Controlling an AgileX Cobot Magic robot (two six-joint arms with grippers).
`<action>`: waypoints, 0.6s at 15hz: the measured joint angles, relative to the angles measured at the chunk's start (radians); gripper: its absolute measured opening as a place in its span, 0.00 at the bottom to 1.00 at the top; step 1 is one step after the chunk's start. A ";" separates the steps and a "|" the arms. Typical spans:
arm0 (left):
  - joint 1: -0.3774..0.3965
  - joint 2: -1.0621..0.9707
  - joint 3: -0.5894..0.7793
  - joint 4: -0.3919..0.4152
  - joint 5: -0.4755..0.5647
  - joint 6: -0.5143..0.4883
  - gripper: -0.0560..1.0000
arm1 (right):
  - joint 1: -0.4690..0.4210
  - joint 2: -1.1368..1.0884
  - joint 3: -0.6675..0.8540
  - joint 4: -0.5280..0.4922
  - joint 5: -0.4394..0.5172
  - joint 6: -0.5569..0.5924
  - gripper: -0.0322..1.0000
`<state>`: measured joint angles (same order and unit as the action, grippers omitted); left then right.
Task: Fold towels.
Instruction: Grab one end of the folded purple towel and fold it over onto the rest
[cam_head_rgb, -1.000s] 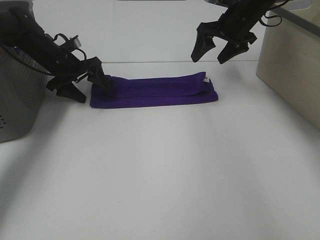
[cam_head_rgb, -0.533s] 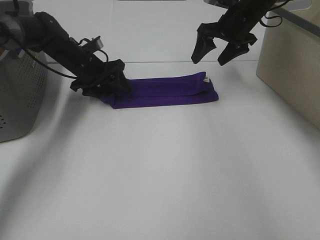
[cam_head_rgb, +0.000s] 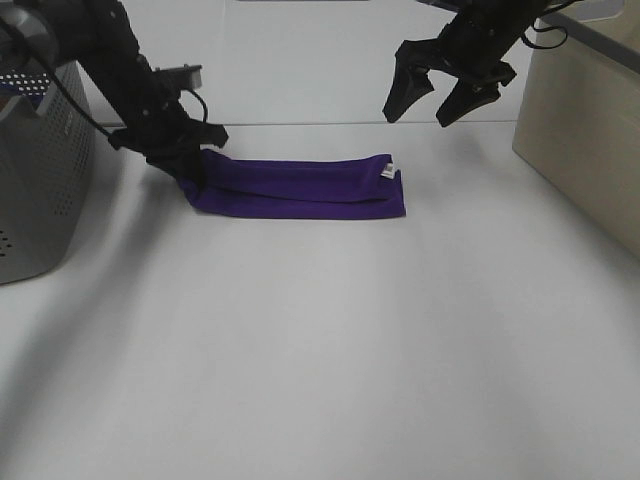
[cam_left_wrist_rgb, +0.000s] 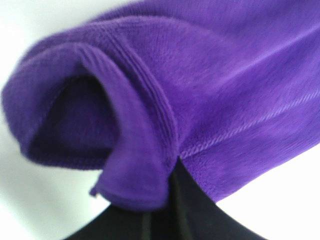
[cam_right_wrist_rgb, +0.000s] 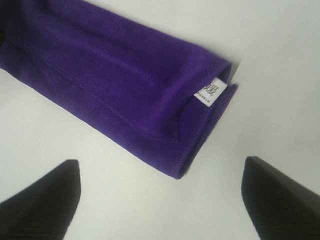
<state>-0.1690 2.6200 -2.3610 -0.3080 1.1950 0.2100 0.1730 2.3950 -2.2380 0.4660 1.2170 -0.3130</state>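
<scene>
**Ana:** One towel (cam_head_rgb: 300, 187) only, folded into a long strip and lying across the far part of the table (cam_head_rgb: 320, 350). What's the worry?

**Ben:** The left gripper (cam_head_rgb: 192, 168) is pinching the strip's left end and holds that end a little off the table. The close view is blurred, so I can't tell whether the pinch has every layer or just the top ones. If it has only some, the strip could peel open when that end is carried over.

**Ana:** And the other end?

**Ben:** Nothing holds it. The right gripper (cam_head_rgb: 416, 118) hangs in the air above and behind that end, fingers spread wide, touching nothing. The cloth looks soft and the tabletop smooth, so a pull might drag the whole strip along instead of bending it, and the fold would land crooked. The white tag (cam_right_wrist_rgb: 212, 93) pokes out at that free end, where the layers sit slightly uneven.

**Ana:** Anything in the way?

**Ben:** A metal basket (cam_head_rgb: 45, 190) full of holes stands just beside the left arm, and a wide swing could knock it. A pale box (cam_head_rgb: 590, 150) stands near the right arm, well apart from the towel.
</scene>
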 joint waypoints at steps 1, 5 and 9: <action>0.001 0.000 -0.070 0.017 0.007 -0.006 0.08 | 0.000 -0.015 0.000 0.001 0.000 0.007 0.86; -0.059 -0.003 -0.206 -0.046 0.009 0.010 0.08 | 0.000 -0.119 0.000 0.001 0.001 0.012 0.86; -0.187 0.016 -0.206 -0.008 0.011 0.027 0.08 | 0.000 -0.207 0.000 0.006 0.002 0.012 0.86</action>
<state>-0.3560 2.6360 -2.5670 -0.3160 1.2060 0.2370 0.1730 2.1880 -2.2380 0.4720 1.2190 -0.3010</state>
